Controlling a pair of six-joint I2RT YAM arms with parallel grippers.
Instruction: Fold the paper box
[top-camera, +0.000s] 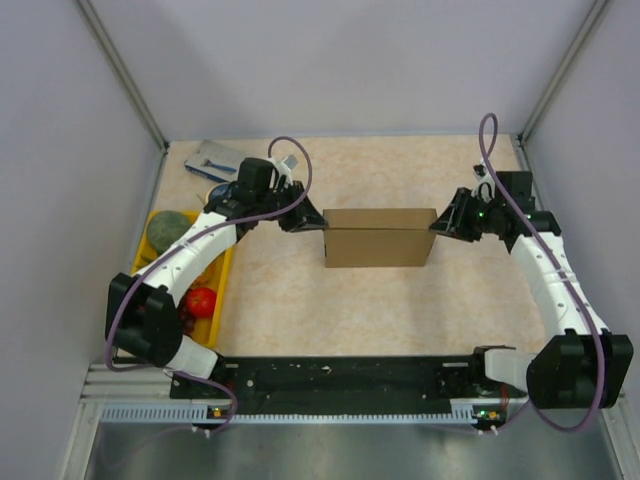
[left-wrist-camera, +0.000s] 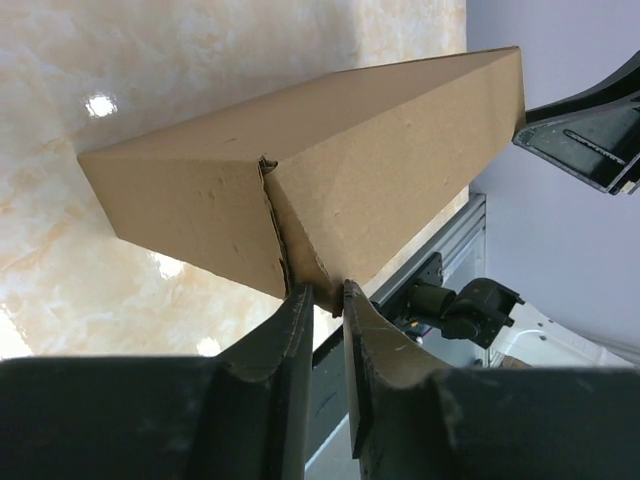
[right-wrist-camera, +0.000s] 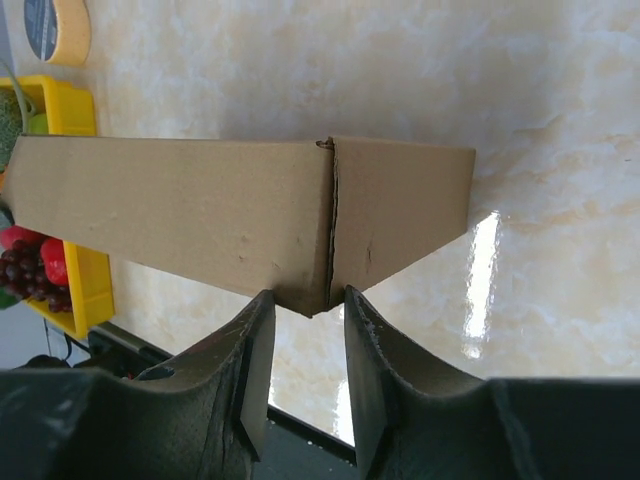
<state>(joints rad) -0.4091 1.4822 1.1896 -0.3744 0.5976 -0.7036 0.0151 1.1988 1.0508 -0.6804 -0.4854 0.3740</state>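
The paper box (top-camera: 378, 238) is a closed brown cardboard carton in the middle of the table, held between both arms. My left gripper (top-camera: 318, 222) is at its left end. In the left wrist view the fingers (left-wrist-camera: 325, 290) are nearly together, pinching a lower corner of the box (left-wrist-camera: 380, 170). My right gripper (top-camera: 438, 225) is at the right end. In the right wrist view its fingers (right-wrist-camera: 308, 298) stand a little apart, with the bottom corner of the box (right-wrist-camera: 200, 210) wedged between the tips.
A yellow tray (top-camera: 222, 290) with a green fruit (top-camera: 168, 228) and a red fruit (top-camera: 201, 300) stands at the left edge. A blue-grey packet (top-camera: 215, 158) lies at the back left. A tape roll (right-wrist-camera: 55, 25) lies near the tray. Grey walls enclose the table.
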